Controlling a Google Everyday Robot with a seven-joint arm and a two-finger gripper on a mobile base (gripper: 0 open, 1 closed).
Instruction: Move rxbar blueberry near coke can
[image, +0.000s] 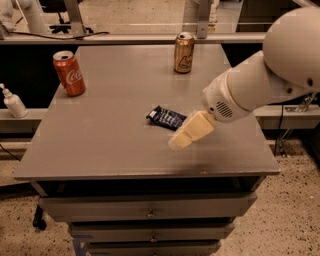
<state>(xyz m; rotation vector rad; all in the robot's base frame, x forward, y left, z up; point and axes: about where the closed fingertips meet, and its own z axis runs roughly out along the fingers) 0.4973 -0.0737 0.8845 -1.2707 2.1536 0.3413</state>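
The rxbar blueberry (165, 118), a small flat dark navy bar with pale lettering, lies near the middle of the grey table (115, 145). The coke can (69, 73), red-orange with white script and a silver top, stands upright at the table's left edge, well apart from the bar. My gripper (186, 134) reaches in from the right on a white arm; its cream-coloured end hangs just right of the bar and slightly over its right end. Nothing shows in its grasp.
A gold/bronze can (184, 53) stands upright at the back of the table. A white pump bottle (13, 102) sits on a lower ledge to the left. Drawers (150, 212) run below the front edge. The big white arm (280, 65) fills the upper right.
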